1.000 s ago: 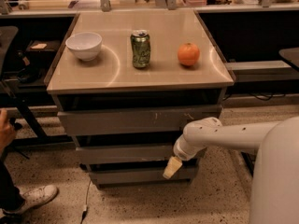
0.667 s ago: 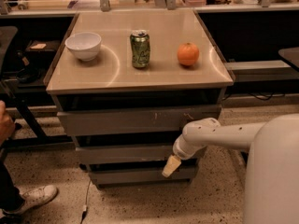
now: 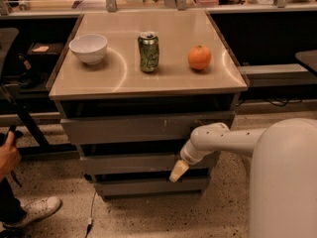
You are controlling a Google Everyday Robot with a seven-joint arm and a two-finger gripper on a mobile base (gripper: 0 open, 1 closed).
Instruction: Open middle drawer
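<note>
Cabinet top (image 3: 168, 81) is carrying a bowl (image 3: 88, 47) at L, a can (image 3: 148, 52) in the mid and an orange (image 3: 199, 57) at R, all well above my work area. A person's hand (image 3: 7, 155) and shoe (image 3: 39, 209) are showing at far L, well apart from the drawers. Nothing is sitting btwn me and the drawer fronts.

My gripper (image 3: 178, 171) is hanging at the R part of the mid drawer (image 3: 129, 162), tip at its lower edge, just above the btm drawer (image 3: 143, 186). It's reading as one narrow wedge w/ no gap showing, holding nothing. My arm (image 3: 223, 140) is crossing in from R, in front of the R end of that drawer.

Vs. the earlier frames, gripper and elbow are sitting a bit more up and L. The person's hand is lower. The drawer fronts are looking the same.

Mid drawer is lying under the scratched top drawer (image 3: 129, 129), front facing the cam, long axis running L–R.
</note>
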